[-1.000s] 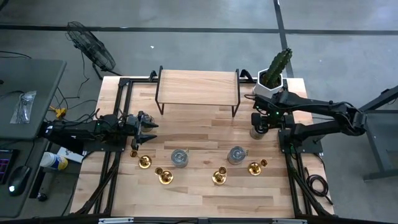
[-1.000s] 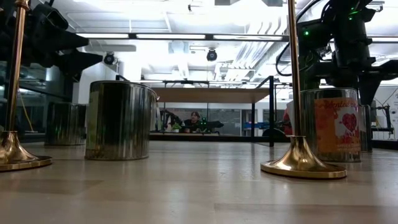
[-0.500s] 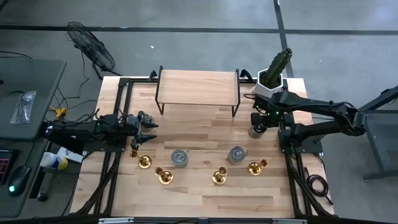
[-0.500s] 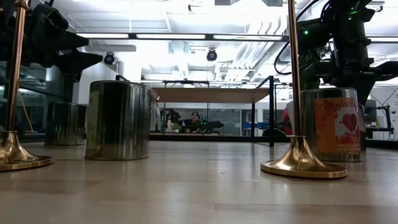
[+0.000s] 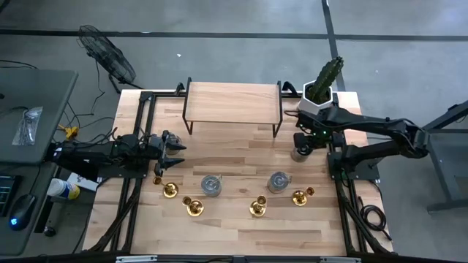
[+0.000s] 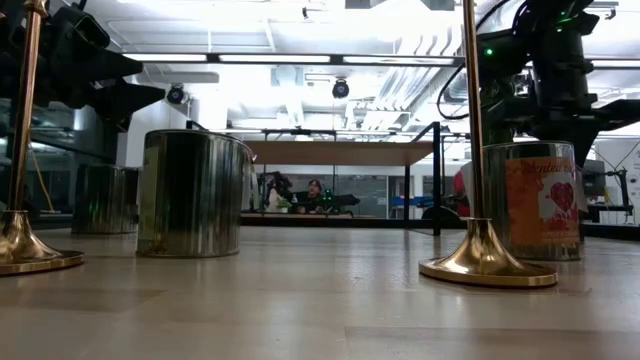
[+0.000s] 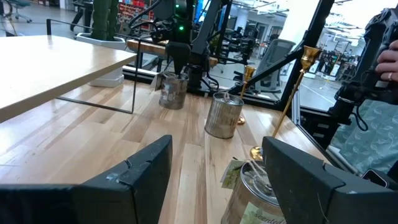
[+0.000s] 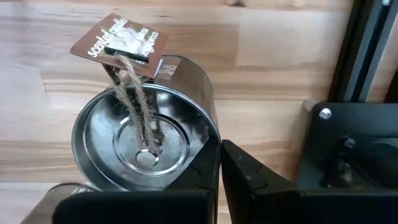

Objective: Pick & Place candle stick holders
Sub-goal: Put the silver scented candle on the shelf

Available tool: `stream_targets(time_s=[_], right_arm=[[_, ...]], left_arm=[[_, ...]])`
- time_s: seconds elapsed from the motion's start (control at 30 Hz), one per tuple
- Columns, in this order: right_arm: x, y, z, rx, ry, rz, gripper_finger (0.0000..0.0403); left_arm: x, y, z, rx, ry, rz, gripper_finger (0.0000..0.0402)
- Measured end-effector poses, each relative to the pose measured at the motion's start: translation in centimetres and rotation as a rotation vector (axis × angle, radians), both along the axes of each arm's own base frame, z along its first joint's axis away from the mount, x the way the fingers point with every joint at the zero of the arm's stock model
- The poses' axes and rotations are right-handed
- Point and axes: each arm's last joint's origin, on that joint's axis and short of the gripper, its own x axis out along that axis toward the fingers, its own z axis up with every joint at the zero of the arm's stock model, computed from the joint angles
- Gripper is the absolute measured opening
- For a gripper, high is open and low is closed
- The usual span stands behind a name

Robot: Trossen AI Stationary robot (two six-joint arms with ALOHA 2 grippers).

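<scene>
Four holders stand upright, stems vertical, in a row along the near part of the counter [image 5: 234, 219]: one [image 5: 170, 190] just in front of the left jaws [image 5: 170, 148], one [image 5: 194, 207], one [image 5: 257, 208], one [image 5: 300, 197] toward the right side. Two tins [image 5: 210, 185] sit just behind the row. Left jaws stand part open, empty, pointing across the counter. Right jaws [image 5: 302, 142] are shut on the rim of a third tin [image 8: 146, 140], well behind the row. My read: the left arm is nearer a holder; a side-on grip across the stem suits.
</scene>
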Motion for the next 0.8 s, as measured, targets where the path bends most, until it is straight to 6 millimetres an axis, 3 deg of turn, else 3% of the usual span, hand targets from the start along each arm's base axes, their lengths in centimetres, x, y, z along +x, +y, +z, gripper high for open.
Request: stream_targets(time_s=[0.8], right_arm=[[0.61, 0.04, 0.72, -0.001, -0.067, 0.049, 0.0003]], left_arm=[[0.00, 0.00, 0.01, 0.000, 0.000, 0.000, 0.0243]])
